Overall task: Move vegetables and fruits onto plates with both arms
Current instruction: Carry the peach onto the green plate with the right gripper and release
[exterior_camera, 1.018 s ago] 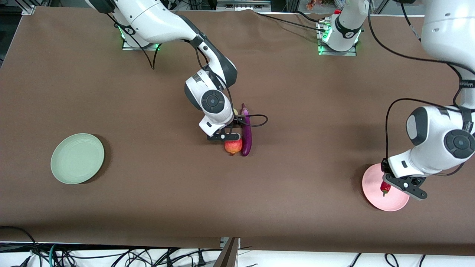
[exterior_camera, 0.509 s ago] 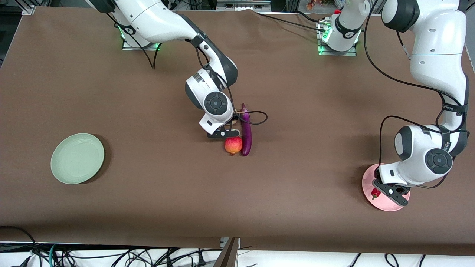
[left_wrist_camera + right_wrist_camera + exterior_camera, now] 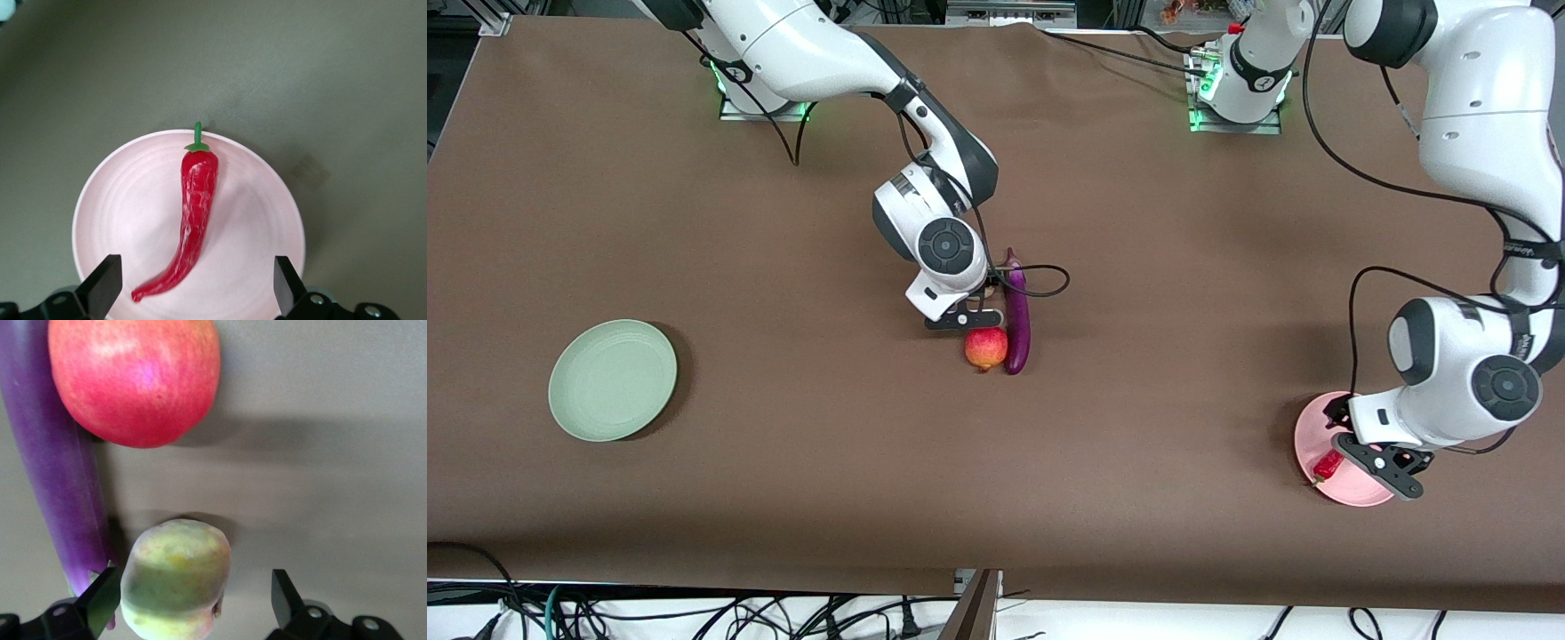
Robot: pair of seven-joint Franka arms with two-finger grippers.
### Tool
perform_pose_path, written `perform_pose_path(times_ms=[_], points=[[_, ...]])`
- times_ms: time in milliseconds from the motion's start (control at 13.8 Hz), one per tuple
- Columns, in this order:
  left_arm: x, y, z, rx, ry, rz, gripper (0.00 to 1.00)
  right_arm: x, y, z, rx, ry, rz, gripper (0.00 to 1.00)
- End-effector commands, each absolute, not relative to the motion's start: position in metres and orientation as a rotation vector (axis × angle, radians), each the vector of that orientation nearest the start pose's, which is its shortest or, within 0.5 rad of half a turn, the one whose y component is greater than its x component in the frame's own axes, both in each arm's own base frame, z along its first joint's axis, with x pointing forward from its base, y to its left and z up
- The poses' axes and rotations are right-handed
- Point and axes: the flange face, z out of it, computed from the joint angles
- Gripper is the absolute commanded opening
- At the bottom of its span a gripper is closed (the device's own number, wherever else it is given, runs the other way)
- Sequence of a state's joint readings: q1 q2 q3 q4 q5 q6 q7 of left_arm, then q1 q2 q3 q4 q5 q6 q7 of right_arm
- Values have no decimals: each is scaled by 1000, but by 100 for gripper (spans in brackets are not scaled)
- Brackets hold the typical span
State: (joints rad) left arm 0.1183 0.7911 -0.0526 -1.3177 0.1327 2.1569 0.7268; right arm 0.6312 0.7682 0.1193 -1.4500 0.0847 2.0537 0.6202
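Note:
A red chili pepper (image 3: pixel 193 213) with a green stem lies loose on the pink plate (image 3: pixel 253 233), at the left arm's end of the table. My left gripper (image 3: pixel 197 293) hangs open just above the chili (image 3: pixel 1327 465), its fingers wide on either side of the tip. Mid-table, my right gripper (image 3: pixel 193 607) is open and low around the yellowish peach (image 3: pixel 177 577), which sits close to one finger. The red fruit (image 3: pixel 985 348) lies nearer the front camera, touching the purple eggplant (image 3: pixel 1017 320). The green plate (image 3: pixel 613 380) is bare at the right arm's end.
A black cable loop (image 3: pixel 1045 283) from the right wrist hangs over the eggplant. In the front view the right wrist hides most of the peach. Both arm bases stand along the table's back edge, and loose cables lie below its front edge.
My left gripper opened and let go of the chili, which now lies on the pink plate. The right gripper shifted slightly off the red fruit toward the peach, still open.

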Motion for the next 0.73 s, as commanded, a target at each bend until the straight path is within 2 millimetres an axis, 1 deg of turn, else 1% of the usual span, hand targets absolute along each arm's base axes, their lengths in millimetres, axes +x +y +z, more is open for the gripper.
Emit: perform_pose_path(times_ms=[0, 145, 436, 509, 582, 655], points=[[730, 54, 341, -2895, 1062, 26, 100, 520, 478, 224, -3077, -65, 346, 100], [719, 35, 376, -2934, 1032, 79, 100, 518, 481, 222, -3071, -55, 344, 100], [693, 15, 442, -3074, 782, 135, 100, 509, 486, 205, -3080, -72, 372, 100], [687, 11, 452, -3105, 740, 144, 100, 509, 486, 200, -3082, -71, 378, 100], [683, 9, 454, -3128, 702, 170, 100, 506, 487, 196, -3085, -75, 383, 100], [681, 1, 453, -3139, 695, 197, 100, 506, 487, 196, -3084, -78, 379, 92]])
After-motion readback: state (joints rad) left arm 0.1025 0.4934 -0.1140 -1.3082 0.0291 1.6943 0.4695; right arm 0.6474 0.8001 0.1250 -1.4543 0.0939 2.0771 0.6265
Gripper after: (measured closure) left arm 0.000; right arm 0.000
